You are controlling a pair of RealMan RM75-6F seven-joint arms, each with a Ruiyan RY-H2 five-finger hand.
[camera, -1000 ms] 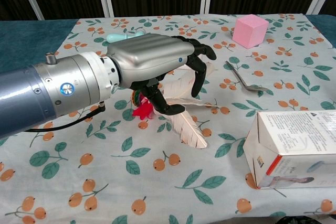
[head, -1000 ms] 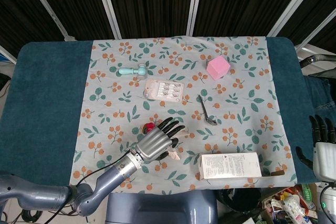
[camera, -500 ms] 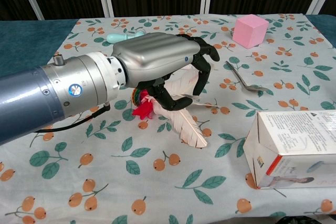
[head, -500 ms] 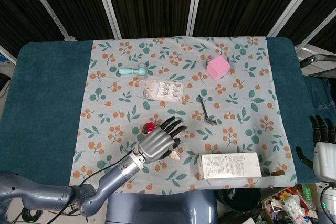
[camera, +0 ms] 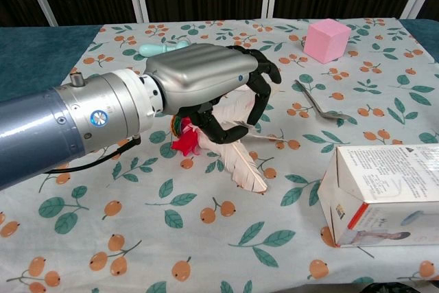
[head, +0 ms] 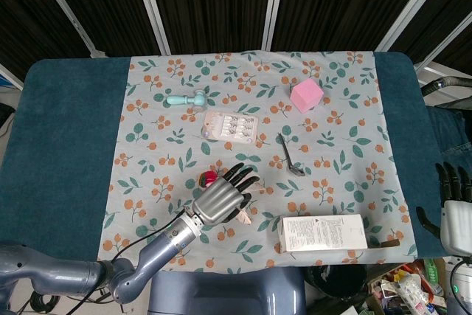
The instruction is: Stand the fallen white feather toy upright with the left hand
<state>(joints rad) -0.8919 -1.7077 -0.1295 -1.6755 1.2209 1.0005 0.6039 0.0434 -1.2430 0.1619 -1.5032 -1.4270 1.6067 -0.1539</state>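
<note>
Having curled tighter since a moment ago, the left hand (camera: 206, 84) is closing its fingers (camera: 264, 94) around the white feather toy (camera: 240, 162) lying on the floral cloth (camera: 137, 238), seemingly mid-grasp, needing next a firm lift and tilt upright.

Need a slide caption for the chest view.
Left hand closing around the fallen feather toy on the floral cloth.

White feather toy (camera: 241, 162) lying flat
</note>
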